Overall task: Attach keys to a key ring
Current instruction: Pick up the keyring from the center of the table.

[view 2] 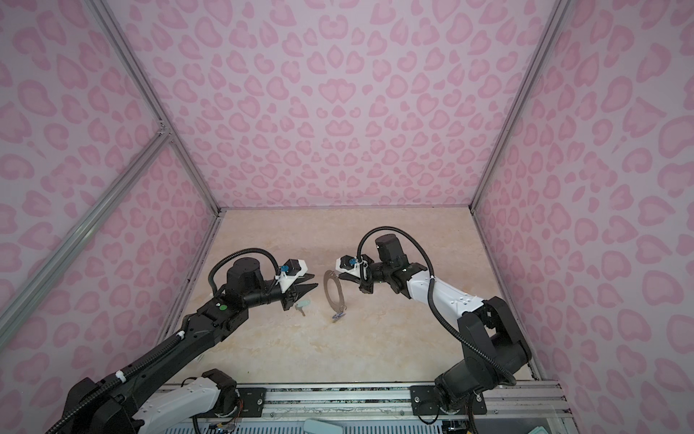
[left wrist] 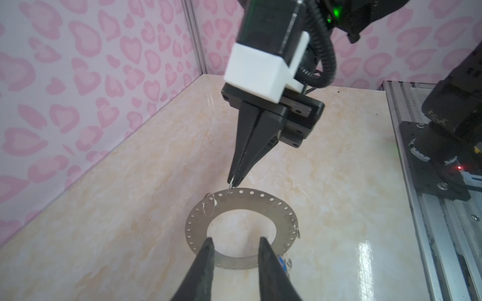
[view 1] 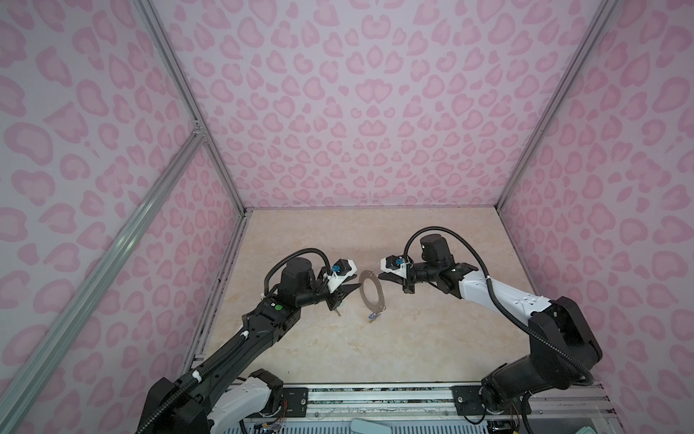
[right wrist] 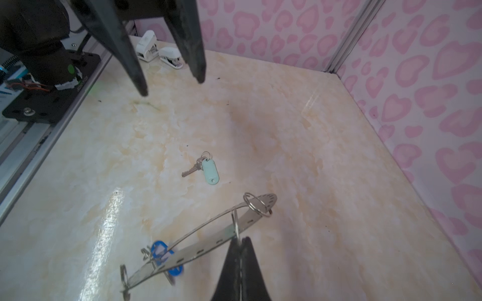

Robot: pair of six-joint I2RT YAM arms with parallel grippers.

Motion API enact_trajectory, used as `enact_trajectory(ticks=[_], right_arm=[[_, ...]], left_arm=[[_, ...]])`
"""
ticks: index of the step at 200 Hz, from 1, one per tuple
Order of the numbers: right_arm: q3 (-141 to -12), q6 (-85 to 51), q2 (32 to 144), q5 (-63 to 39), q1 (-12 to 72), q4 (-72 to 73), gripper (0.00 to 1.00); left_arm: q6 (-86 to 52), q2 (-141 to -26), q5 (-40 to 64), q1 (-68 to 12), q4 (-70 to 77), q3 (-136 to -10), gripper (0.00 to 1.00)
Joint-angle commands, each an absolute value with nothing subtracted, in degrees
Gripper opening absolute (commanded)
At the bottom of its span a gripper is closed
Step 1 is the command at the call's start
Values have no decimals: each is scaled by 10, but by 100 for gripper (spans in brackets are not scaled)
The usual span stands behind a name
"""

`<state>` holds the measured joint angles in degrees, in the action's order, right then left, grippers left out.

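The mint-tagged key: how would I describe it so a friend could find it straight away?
Look at the beige table, where a big grey key ring is held up tilted in the middle. Beside it, near the left gripper, a small silver key lies flat. It alone has a pale mint tag and lies loose; the blue key hangs from the ring.

one big flat grey metal ring [left wrist: 236, 199] with holes round the rim, four small wire loops [left wrist: 209, 207] as far as I can tell, one blue tag [right wrist: 159, 247], one silver key [right wrist: 191, 170], one mint green tag [right wrist: 211, 172], two white staplers [right wrist: 146, 45]
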<state>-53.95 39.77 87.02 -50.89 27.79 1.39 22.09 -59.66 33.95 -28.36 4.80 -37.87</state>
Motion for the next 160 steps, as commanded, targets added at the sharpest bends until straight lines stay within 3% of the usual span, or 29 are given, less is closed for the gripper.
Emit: enact_trajectory(ticks=[1, 40, 160], right_arm=[[-523, 297, 860, -571, 274, 139, 0], [-492, 245, 836, -580, 278, 223, 0], [-472, 211, 812, -584, 284, 234, 0]], left_arm=[[273, -589, 348, -287, 62, -379, 30], [265, -597, 332, -293, 67, -391, 30], [236, -640, 276, -323, 105, -429, 26]])
